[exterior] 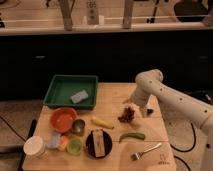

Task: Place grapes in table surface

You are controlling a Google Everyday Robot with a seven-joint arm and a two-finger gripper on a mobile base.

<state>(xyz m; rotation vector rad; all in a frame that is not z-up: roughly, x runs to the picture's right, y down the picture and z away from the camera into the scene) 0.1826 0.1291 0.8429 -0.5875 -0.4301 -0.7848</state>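
The grapes (128, 114), a small dark red-purple bunch, lie on the light tan table surface (112, 102) right of centre. My gripper (134, 107) hangs at the end of the white arm directly over and behind the bunch, close to it or touching it. The arm comes in from the right. A yellow banana-like piece (102, 122) lies left of the grapes and a green pod (131, 136) lies in front of them.
A green tray (64, 91) holding a grey sponge (79, 96) sits at the back left. An orange bowl (63, 119), a metal cup (78, 126), small cups, a white cup (34, 147), a dark plate (98, 143) and a fork (146, 151) fill the front.
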